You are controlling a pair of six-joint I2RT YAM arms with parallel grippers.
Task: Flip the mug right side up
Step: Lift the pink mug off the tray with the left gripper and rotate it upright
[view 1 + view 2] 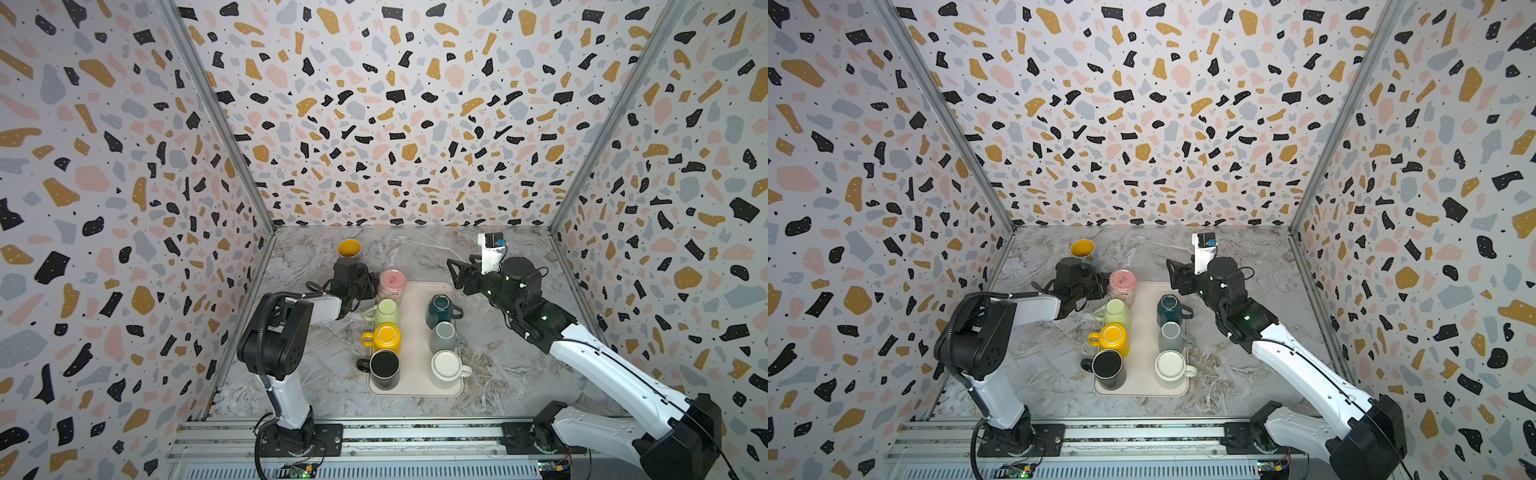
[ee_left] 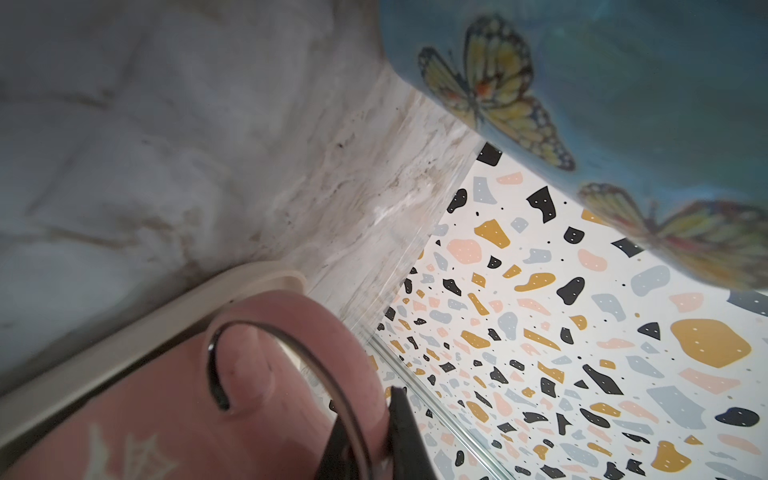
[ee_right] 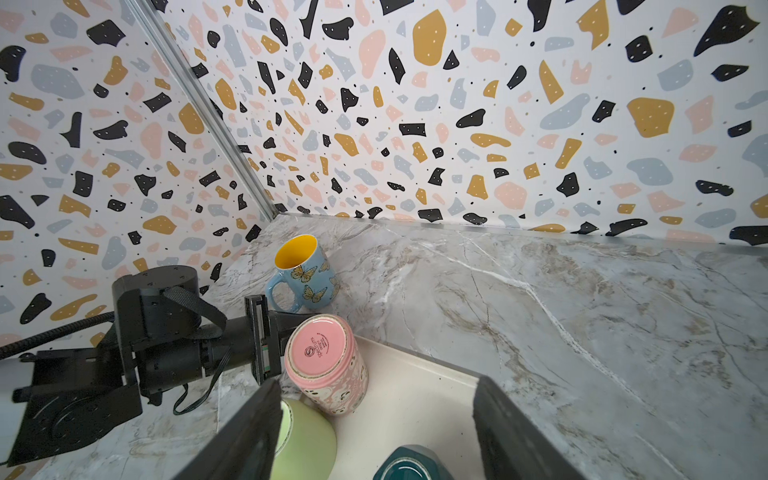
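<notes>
A pink mug [image 1: 392, 284] [image 1: 1122, 284] [image 3: 328, 365] stands base up at the far left corner of the cream tray [image 1: 415, 332]. My left gripper [image 1: 370, 287] [image 1: 1100, 286] [image 2: 365, 419] is at its left side and is shut on the mug's handle [image 2: 291, 357]. Two black fingers show, one on each side of the handle, in the left wrist view. My right gripper [image 1: 455, 270] [image 1: 1173, 270] [image 3: 376, 386] hangs open above the tray's far right end, holding nothing.
A blue butterfly mug [image 1: 350, 249] [image 3: 303, 274] stands upright on the marble behind the left gripper. On the tray, base up: light green [image 1: 386, 311], yellow [image 1: 386, 336], black [image 1: 384, 365], teal [image 1: 441, 309], grey [image 1: 444, 336] and white [image 1: 446, 368] mugs. Walls enclose three sides.
</notes>
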